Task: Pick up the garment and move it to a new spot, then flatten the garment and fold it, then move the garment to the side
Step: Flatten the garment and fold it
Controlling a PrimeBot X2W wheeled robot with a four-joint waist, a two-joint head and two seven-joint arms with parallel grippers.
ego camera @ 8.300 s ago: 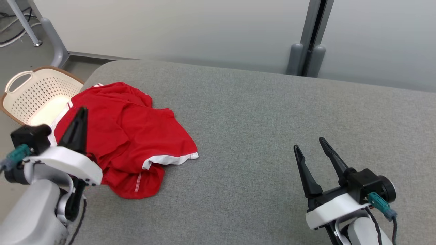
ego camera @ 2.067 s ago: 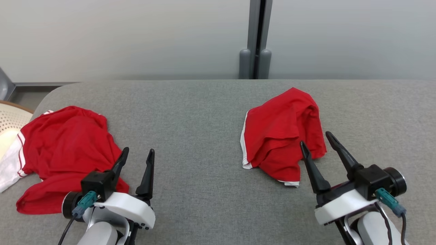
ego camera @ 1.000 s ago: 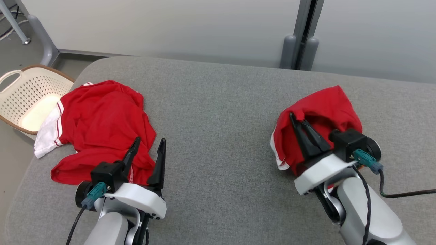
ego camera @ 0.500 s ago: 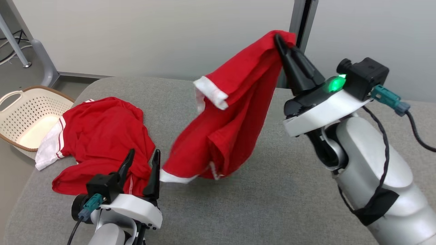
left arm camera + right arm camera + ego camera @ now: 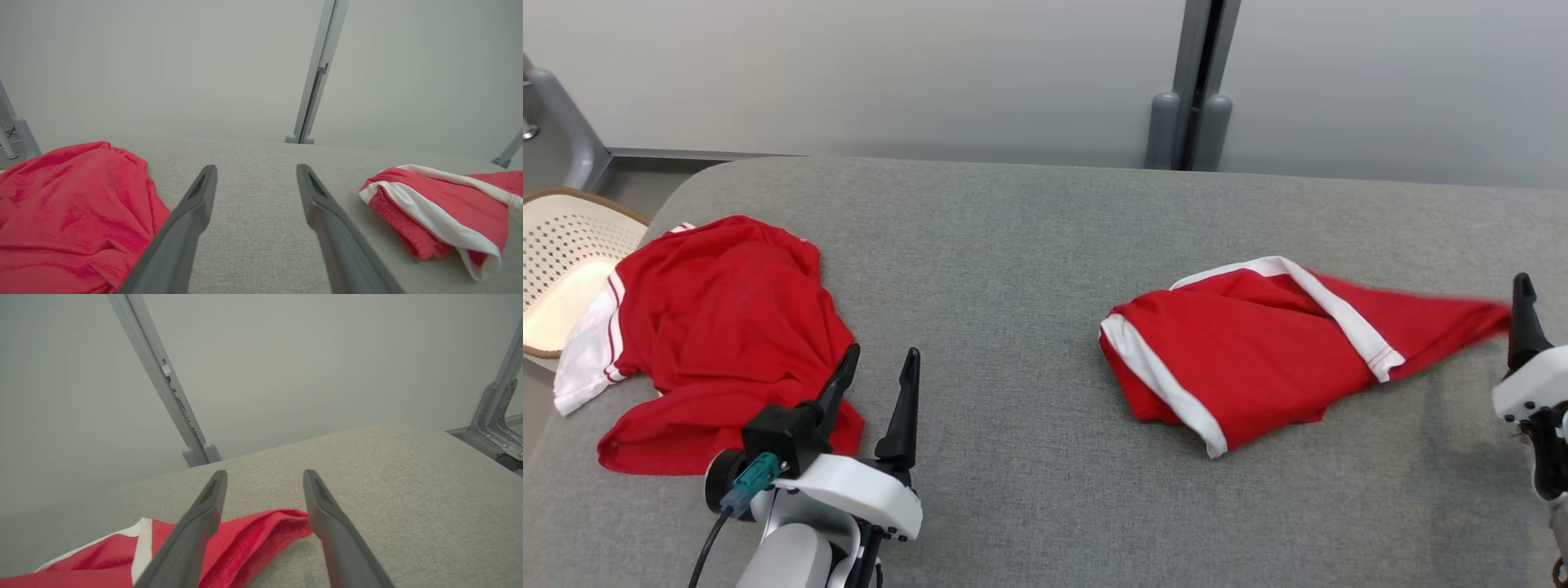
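The garment [image 5: 1258,359], red with white bands, lies crumpled and stretched out on the right half of the grey padded table [image 5: 1029,245]. Its narrow red end reaches the right gripper's finger [image 5: 1523,322] at the head view's right edge. In the right wrist view my right gripper [image 5: 264,473] stands open above that red end [image 5: 253,535], gripping nothing. My left gripper [image 5: 882,351] is open at the lower left, well apart from the garment. The left wrist view has the left gripper [image 5: 256,167] open over bare table, the garment [image 5: 441,204] off to its right.
A second red garment [image 5: 719,327] with white sleeve trim is heaped at the table's left end, just beside my left gripper. A perforated cream basket [image 5: 564,269] stands on the floor past the left edge. A grey post [image 5: 1191,106] rises behind the table.
Half a second ago my right gripper held the garment high in the air. Now the garment lies on the table, and the right gripper is open, low at the right edge. The head camera has shifted.
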